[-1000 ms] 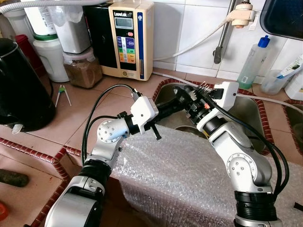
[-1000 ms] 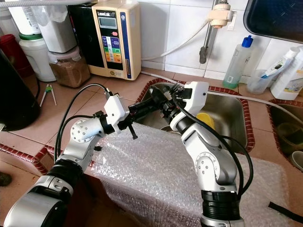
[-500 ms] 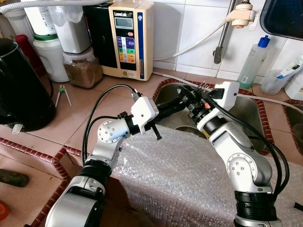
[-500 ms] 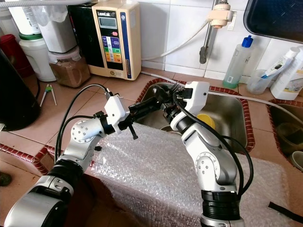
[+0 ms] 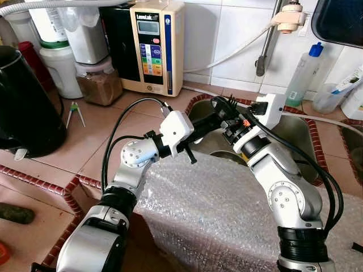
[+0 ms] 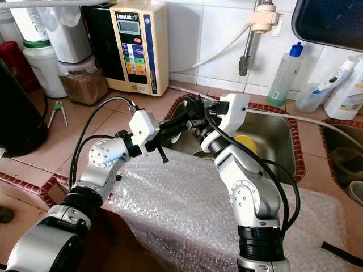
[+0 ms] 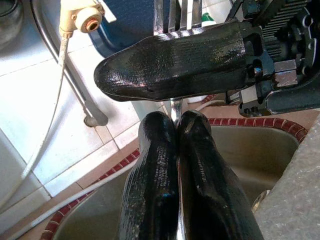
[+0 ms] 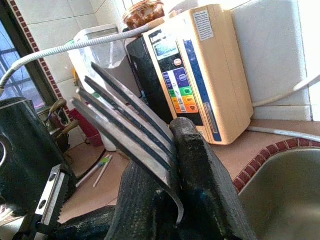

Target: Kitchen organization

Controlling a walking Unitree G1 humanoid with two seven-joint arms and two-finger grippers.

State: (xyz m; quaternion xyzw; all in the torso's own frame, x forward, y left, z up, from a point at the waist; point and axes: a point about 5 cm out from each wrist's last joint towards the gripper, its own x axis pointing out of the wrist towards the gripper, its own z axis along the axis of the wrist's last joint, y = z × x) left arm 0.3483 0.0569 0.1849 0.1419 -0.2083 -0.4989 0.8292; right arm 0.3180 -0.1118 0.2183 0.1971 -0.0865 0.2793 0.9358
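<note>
A metal fork (image 8: 131, 131) is held between my two grippers above the left rim of the steel sink (image 5: 299, 148). My right gripper (image 8: 175, 165) is shut on the fork's neck, just below the tines (image 5: 231, 102), which point up. In the left wrist view my left gripper (image 7: 175, 120) is shut on the thin handle (image 7: 174, 106) just under the right gripper's finger (image 7: 170, 62). The two grippers meet tip to tip in the head views, the left gripper (image 5: 214, 118) reaching in from the left and the right gripper (image 5: 228, 115) from the right.
Bubble wrap (image 5: 227, 209) covers the counter edge in front of me. A cream water machine (image 5: 154, 45), jars and a black kettle (image 5: 25, 107) stand at the back left. A clear bottle (image 5: 302, 73) stands behind the sink, and a yellow object (image 6: 247, 141) lies in it.
My right gripper and my left gripper have barely moved, so the two grippers now sit about as close together as before.
</note>
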